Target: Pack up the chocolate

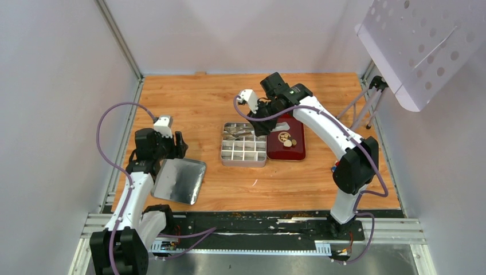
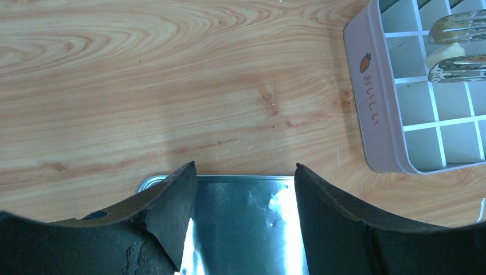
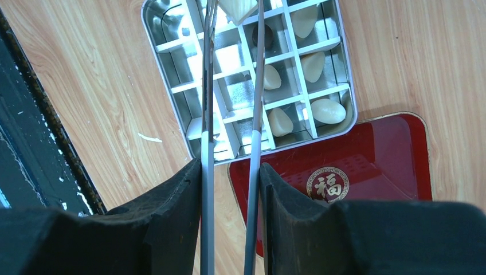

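The compartment tin (image 1: 228, 154) stands mid-table and holds several cream chocolate pieces (image 3: 328, 110) and one dark piece (image 3: 263, 34). My right gripper (image 3: 229, 166) is shut on the long metal tongs (image 3: 206, 114), which reach over the tin. Their tips pinch a cream piece (image 3: 238, 8) at the top edge of the right wrist view; it also shows in the left wrist view (image 2: 444, 51). Two more pieces (image 1: 289, 143) lie on the red tray (image 1: 286, 153) right of the tin. My left gripper (image 2: 243, 172) is open and empty over the shiny tin lid (image 2: 246, 223).
The tin lid (image 1: 180, 180) lies at the front left under the left gripper (image 1: 172, 146). A perforated white panel (image 1: 418, 46) on a stand hangs over the back right corner. A black strip (image 1: 258, 220) runs along the near table edge.
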`<state>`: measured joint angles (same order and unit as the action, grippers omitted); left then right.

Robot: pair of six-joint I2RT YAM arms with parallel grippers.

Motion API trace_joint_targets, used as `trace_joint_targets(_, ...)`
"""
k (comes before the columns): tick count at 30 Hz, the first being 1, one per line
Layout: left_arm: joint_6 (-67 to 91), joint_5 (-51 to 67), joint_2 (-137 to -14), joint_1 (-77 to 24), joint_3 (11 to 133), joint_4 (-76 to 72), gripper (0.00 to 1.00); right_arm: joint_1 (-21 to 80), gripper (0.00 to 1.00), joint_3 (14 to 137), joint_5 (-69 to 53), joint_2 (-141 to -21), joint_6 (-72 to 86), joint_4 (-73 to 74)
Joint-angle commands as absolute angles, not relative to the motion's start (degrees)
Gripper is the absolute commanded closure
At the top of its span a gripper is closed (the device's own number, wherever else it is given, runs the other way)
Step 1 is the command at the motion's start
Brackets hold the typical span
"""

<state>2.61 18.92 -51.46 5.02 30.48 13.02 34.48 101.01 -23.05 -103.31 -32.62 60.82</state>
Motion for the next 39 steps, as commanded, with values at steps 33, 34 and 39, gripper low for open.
trace_joint_targets(33,2.9,19.25,-50.24,5.6,30.16,11.74,0.28,35.37,0.58,105.92,-22.74,-105.43,-32.24,57.79)
trace_joint_targets(34,2.82,19.27,-50.19,5.6,30.23,11.79,0.28,35.34,0.59,106.17,-22.63,-105.56,-32.33,57.87)
trace_joint_targets(39,2.51,19.09,-50.1,5.62,30.43,12.29,0.28,34.61,0.71,105.44,-21.36,-103.28,-33.09,58.49)
